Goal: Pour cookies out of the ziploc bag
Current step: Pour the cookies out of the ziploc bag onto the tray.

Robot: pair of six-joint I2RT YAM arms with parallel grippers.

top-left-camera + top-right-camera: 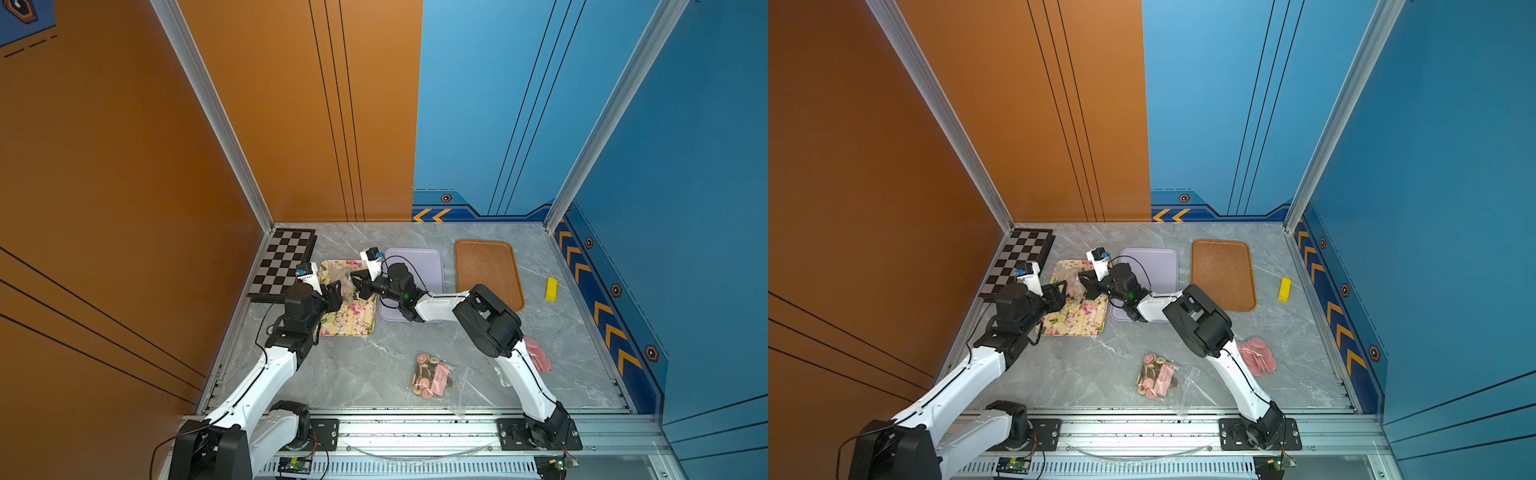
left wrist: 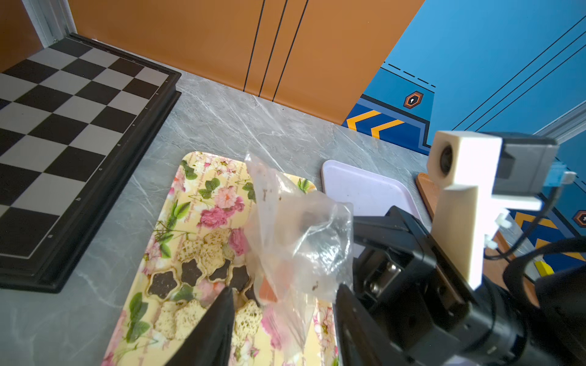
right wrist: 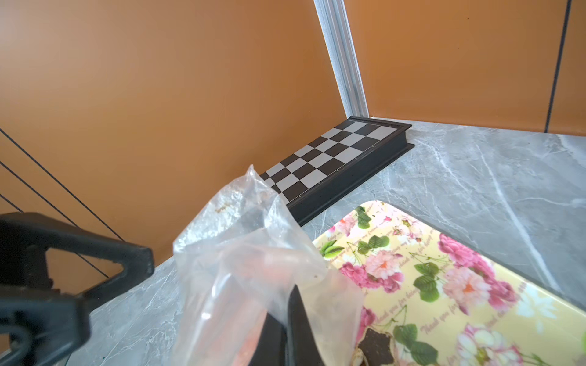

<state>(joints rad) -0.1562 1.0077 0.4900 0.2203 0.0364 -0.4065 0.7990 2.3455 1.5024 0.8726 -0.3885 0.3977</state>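
The clear ziploc bag (image 1: 347,282) (image 1: 1073,282) hangs crumpled over the floral tray (image 1: 353,322) (image 1: 1079,326). My right gripper (image 1: 358,283) (image 3: 295,317) is shut on the plastic of the bag (image 3: 247,269). My left gripper (image 1: 337,296) (image 2: 285,290) stands open, one finger on each side of the bag's (image 2: 295,228) lower part, not pinching it. Dark and tan star-shaped cookies (image 2: 196,269) (image 3: 375,347) lie on the floral tray (image 2: 196,196). Something orange-pink shows through the plastic near my fingers.
A chessboard (image 1: 282,266) fills the back left corner. A lilac tray (image 1: 419,266) and a brown tray (image 1: 488,270) lie behind my right arm. A yellow block (image 1: 551,289) lies to the right of the brown tray; a second clear bag of cookies (image 1: 432,376) and pink discs (image 1: 538,353) sit nearer the front.
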